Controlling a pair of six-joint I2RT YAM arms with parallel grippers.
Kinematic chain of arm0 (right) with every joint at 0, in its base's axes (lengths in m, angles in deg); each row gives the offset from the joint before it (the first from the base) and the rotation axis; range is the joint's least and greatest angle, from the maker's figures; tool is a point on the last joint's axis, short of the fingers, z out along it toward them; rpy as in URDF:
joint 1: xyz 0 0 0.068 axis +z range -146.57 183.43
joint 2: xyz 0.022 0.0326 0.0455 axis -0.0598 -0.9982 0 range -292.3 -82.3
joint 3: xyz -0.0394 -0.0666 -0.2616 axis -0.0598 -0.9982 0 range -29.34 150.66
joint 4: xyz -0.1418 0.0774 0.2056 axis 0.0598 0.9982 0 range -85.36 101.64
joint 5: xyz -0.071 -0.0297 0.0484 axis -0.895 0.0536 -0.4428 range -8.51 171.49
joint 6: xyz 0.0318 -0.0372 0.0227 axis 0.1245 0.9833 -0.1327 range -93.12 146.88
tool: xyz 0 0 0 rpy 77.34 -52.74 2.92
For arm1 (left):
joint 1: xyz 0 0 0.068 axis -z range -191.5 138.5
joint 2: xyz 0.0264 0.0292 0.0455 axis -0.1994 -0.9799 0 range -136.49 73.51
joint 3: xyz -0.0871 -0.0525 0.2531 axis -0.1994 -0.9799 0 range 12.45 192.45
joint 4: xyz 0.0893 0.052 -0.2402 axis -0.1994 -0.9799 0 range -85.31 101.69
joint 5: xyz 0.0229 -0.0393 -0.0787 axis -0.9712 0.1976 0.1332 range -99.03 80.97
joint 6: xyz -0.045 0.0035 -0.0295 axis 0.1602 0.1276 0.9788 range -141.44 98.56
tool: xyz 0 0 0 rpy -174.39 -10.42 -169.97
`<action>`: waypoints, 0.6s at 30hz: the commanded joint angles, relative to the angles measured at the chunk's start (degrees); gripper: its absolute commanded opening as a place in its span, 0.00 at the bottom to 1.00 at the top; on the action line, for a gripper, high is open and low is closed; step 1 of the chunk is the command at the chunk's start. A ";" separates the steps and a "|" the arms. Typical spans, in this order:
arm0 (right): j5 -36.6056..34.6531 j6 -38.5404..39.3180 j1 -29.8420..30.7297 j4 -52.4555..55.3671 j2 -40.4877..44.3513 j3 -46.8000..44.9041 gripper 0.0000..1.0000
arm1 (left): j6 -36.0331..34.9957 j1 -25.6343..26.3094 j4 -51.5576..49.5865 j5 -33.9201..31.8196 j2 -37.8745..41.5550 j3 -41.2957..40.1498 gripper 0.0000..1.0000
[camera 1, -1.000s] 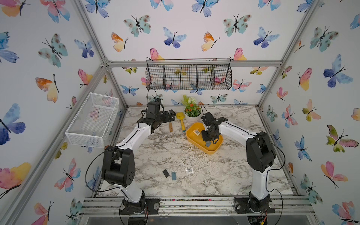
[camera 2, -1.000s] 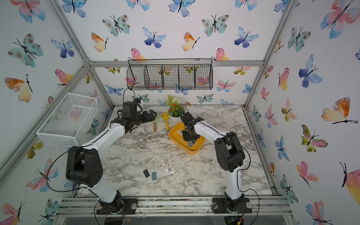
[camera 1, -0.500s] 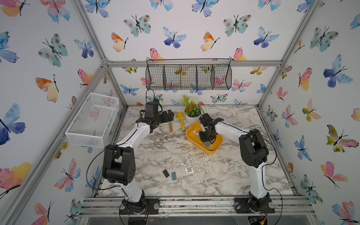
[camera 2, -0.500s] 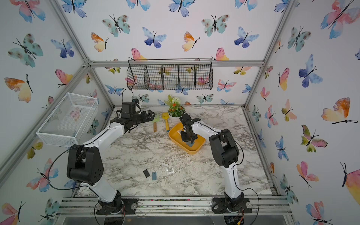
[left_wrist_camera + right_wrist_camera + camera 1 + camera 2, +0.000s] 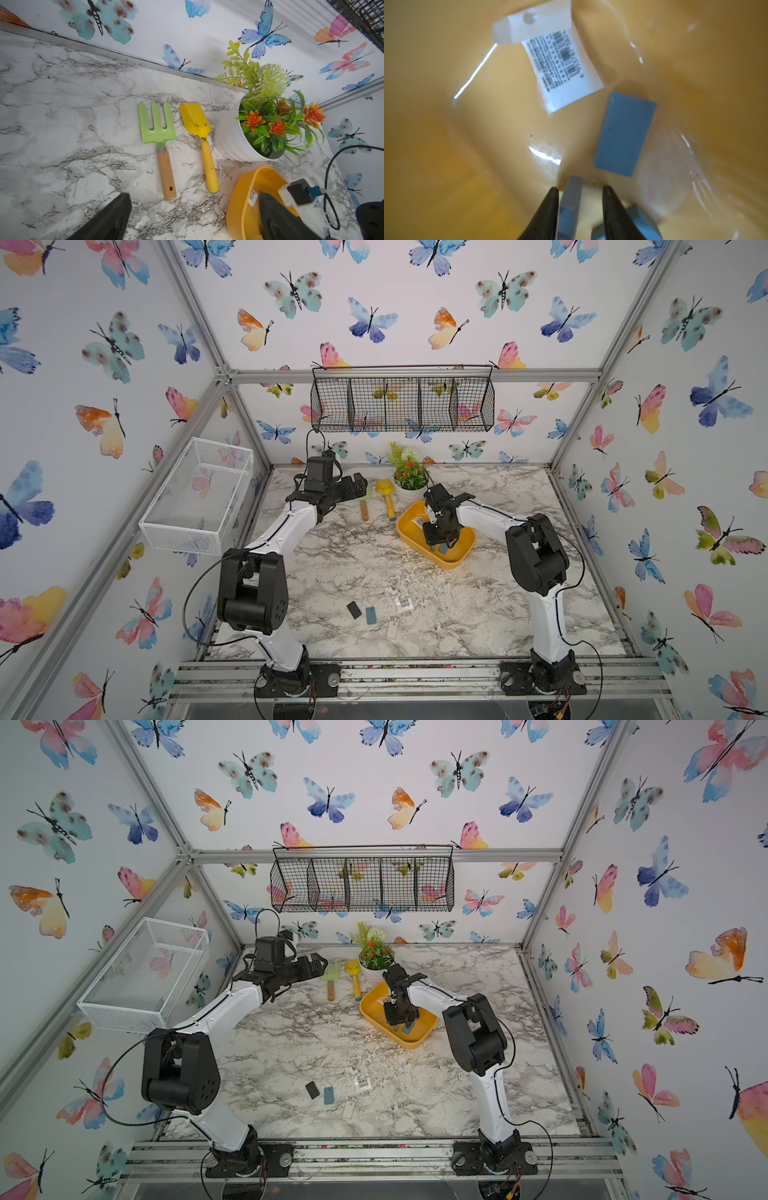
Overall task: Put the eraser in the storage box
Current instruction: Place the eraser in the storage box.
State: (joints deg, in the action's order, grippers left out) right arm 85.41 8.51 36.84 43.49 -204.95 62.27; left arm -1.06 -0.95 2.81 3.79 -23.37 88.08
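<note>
Eraser [image 5: 570, 207], blue-grey, stands on edge inside the yellow storage box [image 5: 446, 145], between the parted fingers of the right pincer [image 5: 581, 187]: close against one finger, a gap to the other. The left pincer [image 5: 194, 196] hangs wide open over the counter [image 5: 72, 124], near the green garden fork [image 5: 156, 124].

Top views high, frontal, over the whole table [image 5: 332, 572]; wrist views close, storage box [image 5: 241, 207] in both.
</note>
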 commanded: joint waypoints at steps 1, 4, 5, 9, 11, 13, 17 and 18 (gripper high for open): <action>-0.02 -0.13 -0.17 -0.16 -0.13 0.67 0.46 | -0.34 -0.28 0.56 1.07 -0.55 -0.05 0.98; -1.48 0.08 -0.19 0.15 0.64 1.42 0.50 | -0.49 -0.30 0.60 1.16 -0.56 -0.14 0.98; -1.77 0.17 -0.13 0.34 0.82 1.71 0.50 | -0.46 -0.27 0.61 1.16 -0.54 -0.14 0.98; -1.61 0.44 -0.19 0.37 1.60 2.30 0.50 | -0.61 -0.40 0.61 1.16 -0.33 -0.14 0.98; -1.05 0.44 -0.14 0.15 1.70 2.17 0.49 | -0.61 -0.44 0.53 1.16 -0.48 -0.14 0.98; -0.11 0.61 -0.18 0.13 1.58 2.00 0.45 | -0.61 -0.44 0.32 1.29 -0.67 0.02 0.98; -0.31 0.27 -0.14 -0.35 3.24 1.07 0.45 | -0.61 -0.44 0.15 1.44 -0.76 0.04 0.98; 0.08 0.33 -0.16 -1.24 4.32 0.50 0.45 | -0.61 -0.39 0.14 1.43 -0.79 0.04 0.98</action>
State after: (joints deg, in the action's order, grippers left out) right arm 84.89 8.53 36.84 42.77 -204.29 63.14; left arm -1.06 -1.04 2.85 4.22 -23.41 88.08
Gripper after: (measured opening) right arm 0.451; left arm 0.984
